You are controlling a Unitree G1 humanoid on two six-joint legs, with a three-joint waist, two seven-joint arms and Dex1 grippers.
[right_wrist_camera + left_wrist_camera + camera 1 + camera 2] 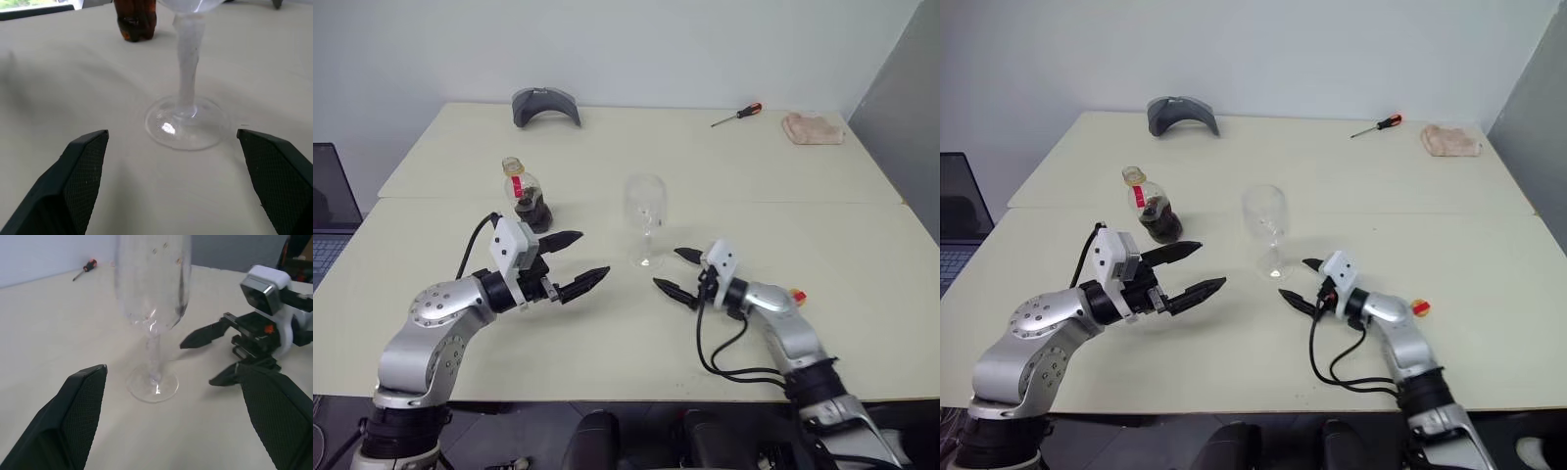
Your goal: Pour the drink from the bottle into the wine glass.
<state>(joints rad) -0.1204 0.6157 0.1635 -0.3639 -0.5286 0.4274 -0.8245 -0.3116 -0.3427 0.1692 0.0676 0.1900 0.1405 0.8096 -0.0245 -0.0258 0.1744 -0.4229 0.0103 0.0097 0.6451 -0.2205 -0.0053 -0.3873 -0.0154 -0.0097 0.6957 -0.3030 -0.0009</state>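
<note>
Wine glass point(187, 105) bowl and bottle point(135, 19) top cropped.

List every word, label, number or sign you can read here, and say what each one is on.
No text is readable.
The bottle has a red label strip at its neck; any print there is too small to read.
The wine glass and the screwdriver carry no visible markings.

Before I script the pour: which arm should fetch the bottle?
Probably the left. Its open gripper hovers just in front of the bottle; the right gripper sits to the right of the wine glass.
</note>
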